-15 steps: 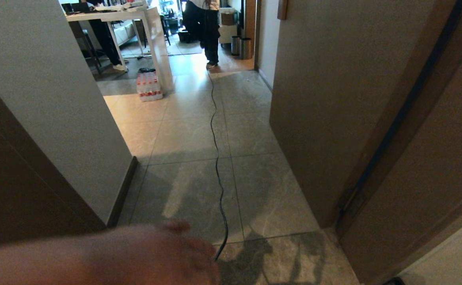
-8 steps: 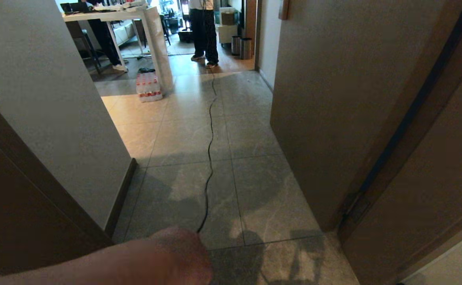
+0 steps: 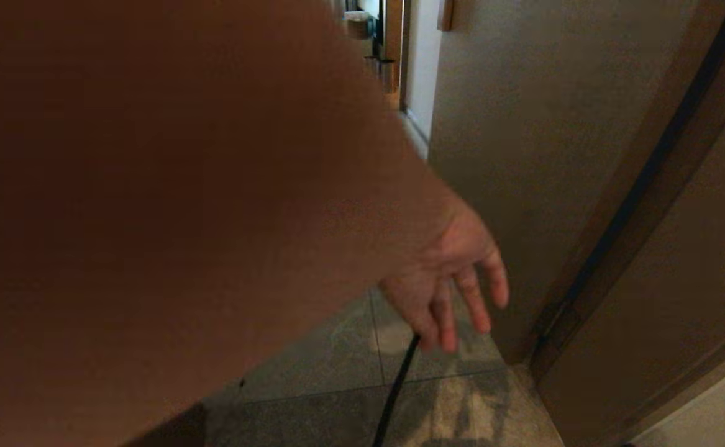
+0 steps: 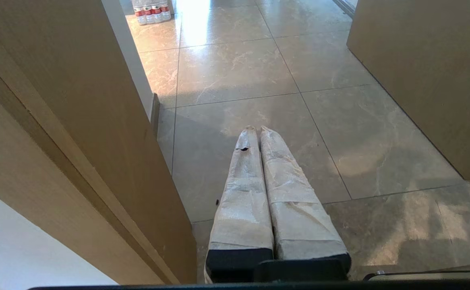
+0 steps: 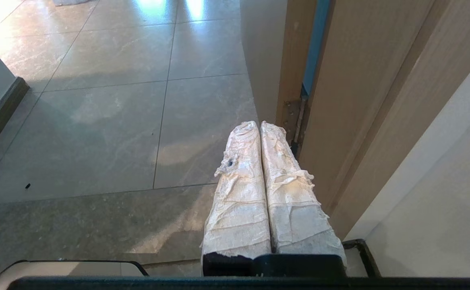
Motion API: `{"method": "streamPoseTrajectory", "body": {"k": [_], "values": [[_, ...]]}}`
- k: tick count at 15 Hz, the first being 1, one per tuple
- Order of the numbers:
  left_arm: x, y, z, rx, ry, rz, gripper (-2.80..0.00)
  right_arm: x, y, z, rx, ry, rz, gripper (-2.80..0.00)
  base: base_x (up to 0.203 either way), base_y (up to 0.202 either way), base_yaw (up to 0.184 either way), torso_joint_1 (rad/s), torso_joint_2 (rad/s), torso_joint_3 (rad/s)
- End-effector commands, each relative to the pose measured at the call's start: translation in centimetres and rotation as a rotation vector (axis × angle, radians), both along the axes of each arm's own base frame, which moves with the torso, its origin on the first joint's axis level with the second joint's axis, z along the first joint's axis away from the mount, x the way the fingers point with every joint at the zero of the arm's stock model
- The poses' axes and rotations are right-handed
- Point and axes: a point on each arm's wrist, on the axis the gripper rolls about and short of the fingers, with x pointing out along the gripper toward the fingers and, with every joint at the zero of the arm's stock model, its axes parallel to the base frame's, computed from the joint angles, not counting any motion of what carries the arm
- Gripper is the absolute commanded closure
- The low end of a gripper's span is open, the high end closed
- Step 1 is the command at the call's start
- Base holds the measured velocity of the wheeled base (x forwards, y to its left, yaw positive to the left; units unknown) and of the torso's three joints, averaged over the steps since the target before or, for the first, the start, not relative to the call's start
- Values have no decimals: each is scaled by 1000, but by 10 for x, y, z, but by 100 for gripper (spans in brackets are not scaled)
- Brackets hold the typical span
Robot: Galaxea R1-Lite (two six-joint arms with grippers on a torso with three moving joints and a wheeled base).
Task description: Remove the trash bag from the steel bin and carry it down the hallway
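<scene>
Head view is mostly blocked by a person's forearm, hand [image 3: 446,285] dangling over a black cable [image 3: 396,388], steel bin [image 3: 387,71] barely visible down the hallway [image 3: 337,410]; left wrist: left gripper [image 4: 257,129] pressed together, empty; right wrist: right gripper [image 5: 257,124] likewise.

White-taped fingers [image 4: 259,177], blk bases

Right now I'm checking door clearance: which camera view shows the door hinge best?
The right wrist view: the door hinge sits lit and close beside the right gripper. The head view shows only a dim hinge near the person's hand. The left wrist view misses it.
</scene>
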Motion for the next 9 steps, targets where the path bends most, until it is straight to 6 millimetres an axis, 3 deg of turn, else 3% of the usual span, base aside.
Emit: {"method": "streamPoseTrajectory", "body": {"k": [1, 9], "values": [[1, 0, -3, 2, 8, 1, 0, 0, 0, 0, 0, 1, 0, 0, 0, 0, 0, 0, 0, 0], [1, 0, -3, 10, 10, -2, 0, 0, 0, 0, 0, 1, 0, 0, 0, 0, 0, 0, 0, 0]]}}
